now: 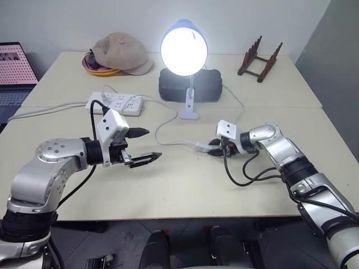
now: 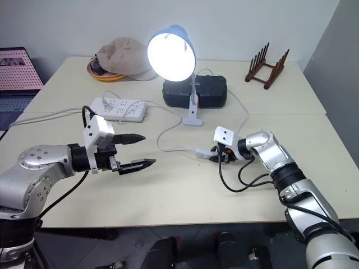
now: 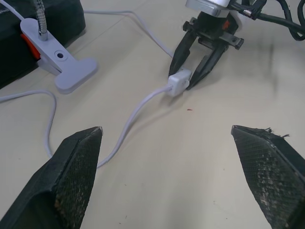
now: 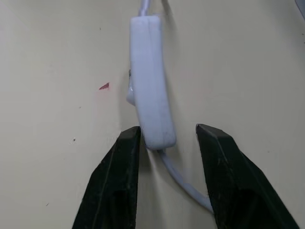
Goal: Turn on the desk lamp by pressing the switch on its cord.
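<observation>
On the table (image 1: pixel 168 185), the lit desk lamp (image 1: pixel 184 49) glows; right gripper (image 4: pixel 167 138) part-open around the switch (image 4: pixel 150 81), left gripper (image 1: pixel 145 145) wide open, empty.

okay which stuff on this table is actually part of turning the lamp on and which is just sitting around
Part of the job: lamp, lit; cord; power strip; switch, between the right gripper's parted fingers; left gripper, open, off to the side.

Just lying about: cap, black case, wooden rack, laptop.
</observation>
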